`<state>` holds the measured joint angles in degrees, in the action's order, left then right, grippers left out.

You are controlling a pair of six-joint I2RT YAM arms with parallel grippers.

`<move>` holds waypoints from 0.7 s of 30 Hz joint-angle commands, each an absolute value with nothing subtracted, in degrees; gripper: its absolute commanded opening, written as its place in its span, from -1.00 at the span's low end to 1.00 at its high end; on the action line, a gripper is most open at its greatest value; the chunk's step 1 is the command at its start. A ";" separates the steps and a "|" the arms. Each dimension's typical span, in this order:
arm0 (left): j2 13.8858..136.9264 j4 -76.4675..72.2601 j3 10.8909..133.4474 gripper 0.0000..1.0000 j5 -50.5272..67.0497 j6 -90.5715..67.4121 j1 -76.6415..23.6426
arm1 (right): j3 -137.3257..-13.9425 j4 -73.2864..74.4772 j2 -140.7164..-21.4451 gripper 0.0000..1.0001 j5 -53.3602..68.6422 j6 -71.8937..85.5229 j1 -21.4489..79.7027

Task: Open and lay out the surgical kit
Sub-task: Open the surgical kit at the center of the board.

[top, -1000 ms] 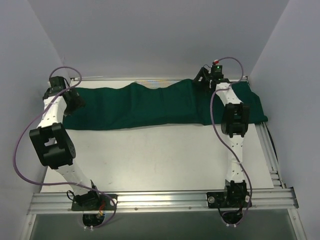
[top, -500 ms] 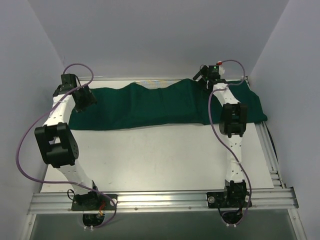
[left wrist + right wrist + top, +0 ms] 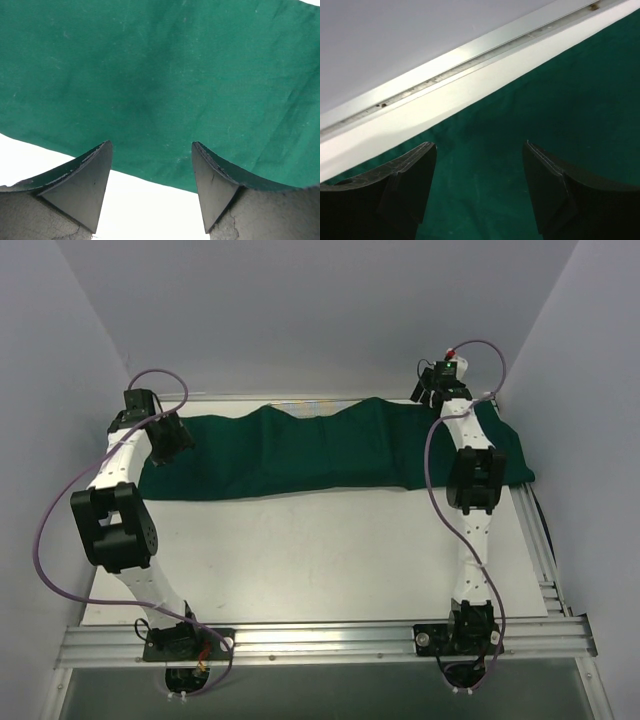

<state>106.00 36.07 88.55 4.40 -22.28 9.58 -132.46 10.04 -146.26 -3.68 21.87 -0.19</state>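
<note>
The dark green cloth wrap (image 3: 300,450) lies spread along the far side of the table, with low humps near its middle. The mesh tray and the steel instruments are hidden. My left gripper (image 3: 168,445) is open and empty over the cloth's near left edge; the left wrist view shows the cloth (image 3: 165,85) and its edge between the open fingers (image 3: 80,185). My right gripper (image 3: 432,400) is open and empty above the cloth's far right edge; the right wrist view shows the cloth (image 3: 530,120) below the fingers (image 3: 555,185).
The white table top (image 3: 320,550) stretches in front of the cloth. A metal rail (image 3: 470,52) runs along the table's far edge, another rail (image 3: 330,640) along the near edge. Grey walls close in the left, right and back.
My left gripper has moved right and inward over the cloth's left end. My right gripper has moved right and slightly back along the cloth's far edge. The cloth has barely shifted.
</note>
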 commanded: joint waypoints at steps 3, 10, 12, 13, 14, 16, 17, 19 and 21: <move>106.26 32.70 88.77 0.46 6.06 -22.59 9.76 | -137.37 13.10 -147.21 0.43 -6.23 11.43 0.26; 105.91 31.91 87.28 0.46 7.12 -22.94 9.58 | -138.42 11.69 -150.02 0.30 -6.50 9.14 0.26; 106.00 31.73 87.01 0.45 7.21 -23.11 9.32 | -138.87 11.60 -150.64 0.22 -6.16 9.40 -1.40; 105.82 31.64 86.92 0.45 7.38 -23.38 9.23 | -139.22 11.51 -151.51 0.20 -5.72 9.58 -1.49; 105.73 31.38 86.58 0.45 7.56 -23.55 9.05 | -140.44 12.21 -152.05 0.19 -5.54 9.49 -1.49; 105.47 31.20 86.31 0.45 8.17 -23.99 8.88 | -141.76 13.09 -153.62 0.19 -5.45 9.49 -1.50; 105.29 31.11 86.05 0.45 8.26 -24.08 8.79 | -142.38 13.53 -154.07 0.19 -5.19 9.93 -1.58; 104.77 30.94 85.87 0.45 8.61 -24.26 8.44 | -142.47 13.71 -155.04 0.19 -4.75 10.81 -1.84; 104.59 30.85 85.87 0.45 8.70 -24.43 8.35 | -142.82 14.41 -156.00 0.18 -4.13 11.16 -2.02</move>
<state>106.08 33.39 86.11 7.35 -23.59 8.84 -139.96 12.56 -155.30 -4.62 10.59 -1.54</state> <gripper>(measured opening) 0.727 0.597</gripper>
